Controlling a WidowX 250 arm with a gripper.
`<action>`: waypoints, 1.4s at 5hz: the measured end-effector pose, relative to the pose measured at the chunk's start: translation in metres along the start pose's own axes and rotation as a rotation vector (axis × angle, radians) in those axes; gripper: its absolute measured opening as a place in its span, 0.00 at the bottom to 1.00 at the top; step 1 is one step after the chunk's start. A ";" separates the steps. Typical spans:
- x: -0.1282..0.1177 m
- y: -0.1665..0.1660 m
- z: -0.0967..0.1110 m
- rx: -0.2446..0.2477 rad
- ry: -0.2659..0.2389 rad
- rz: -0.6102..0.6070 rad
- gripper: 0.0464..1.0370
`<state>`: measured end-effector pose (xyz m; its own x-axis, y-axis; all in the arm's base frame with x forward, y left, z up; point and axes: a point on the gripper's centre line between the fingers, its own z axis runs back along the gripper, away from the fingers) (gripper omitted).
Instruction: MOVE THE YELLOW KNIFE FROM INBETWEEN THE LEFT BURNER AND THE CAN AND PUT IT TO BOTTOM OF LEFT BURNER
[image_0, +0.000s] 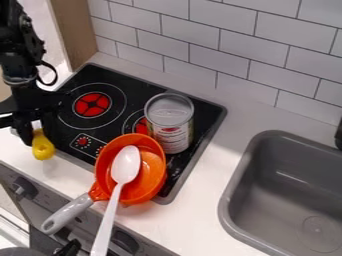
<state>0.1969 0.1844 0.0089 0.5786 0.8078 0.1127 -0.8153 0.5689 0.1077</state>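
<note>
In the camera view, the gripper (35, 135) is closed around the yellow knife (43, 148), whose rounded yellow end sticks out just below the fingertips. The left burner (92, 104) is near the gripper; the can (169, 123) stands well apart from it.

We have our black arm (19, 55) at the upper left of the frame, coming in from the top edge and running almost straight down along the left side. A thin black cable (51, 75) loops out to the right beside the wrist (19, 77). Below it, our black gripper (35, 131) hangs pointing down, near the left edge, about midway down the frame.
</note>
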 end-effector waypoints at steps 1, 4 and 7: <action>0.001 0.000 -0.001 0.009 0.019 -0.017 0.59; 0.003 -0.003 0.023 -0.052 0.063 -0.066 0.96; 0.020 -0.025 0.050 -0.142 -0.146 -0.581 0.96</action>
<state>0.2300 0.1789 0.0575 0.9180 0.3361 0.2107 -0.3553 0.9328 0.0604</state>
